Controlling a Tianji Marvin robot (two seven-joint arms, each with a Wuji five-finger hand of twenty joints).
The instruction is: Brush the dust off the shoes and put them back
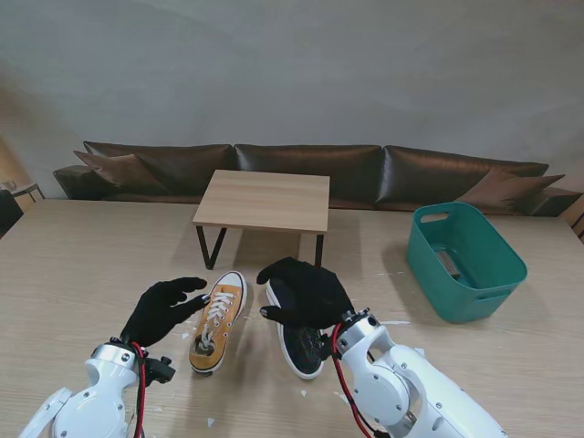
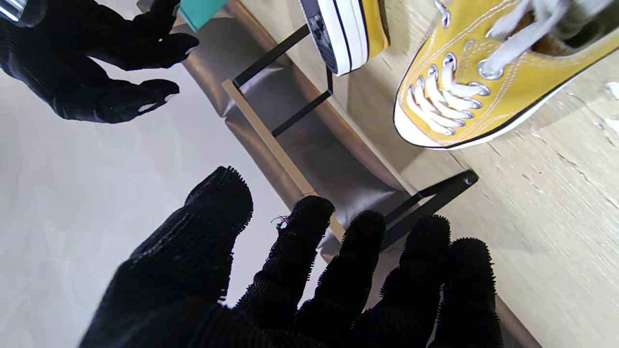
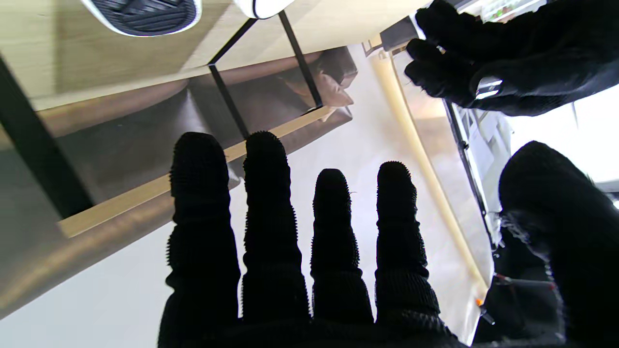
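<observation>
A yellow lace-up sneaker lies on the wooden floor-like table top, toe pointing away from me. Beside it on its right lies the other yellow sneaker, upside down with its black sole up. My left hand, in a black bristly glove, hovers open just left of the yellow sneaker, fingers spread. My right hand, gloved the same way, is open above the toe half of the upside-down sneaker and hides that part. Its fingers are stretched out and hold nothing. The upside-down sneaker's sole shows in the right wrist view.
A small wooden side table on black legs stands just beyond the shoes. A teal plastic basket sits to the right. A dark brown sofa runs along the far edge. White flecks dot the surface near me.
</observation>
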